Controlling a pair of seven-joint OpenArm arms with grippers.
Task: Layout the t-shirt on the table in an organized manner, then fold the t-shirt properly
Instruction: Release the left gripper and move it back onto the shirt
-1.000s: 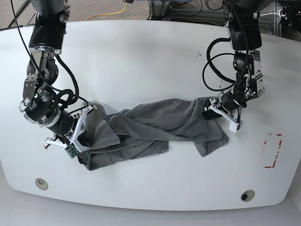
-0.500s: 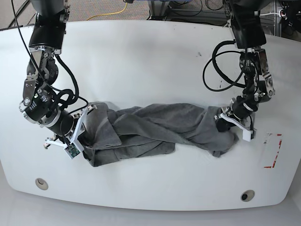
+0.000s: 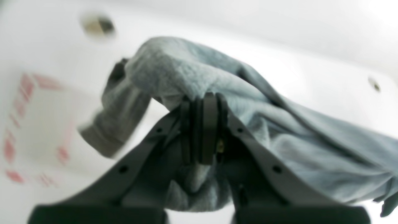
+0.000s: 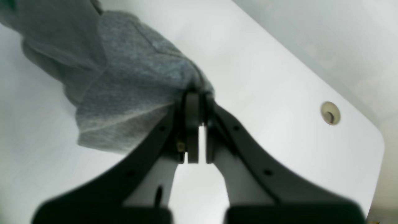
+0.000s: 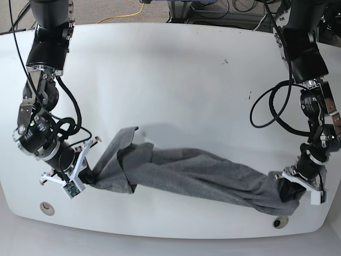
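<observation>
The t-shirt (image 5: 197,178) lies stretched in a long twisted band across the near part of the table (image 5: 170,80), from near left to near right. The left gripper (image 5: 290,189) is clamped tight on the cloth's right end, close to a grommet hole (image 5: 280,221). The right gripper (image 5: 88,178) pinches the left end, jaws closed on the fabric.
</observation>
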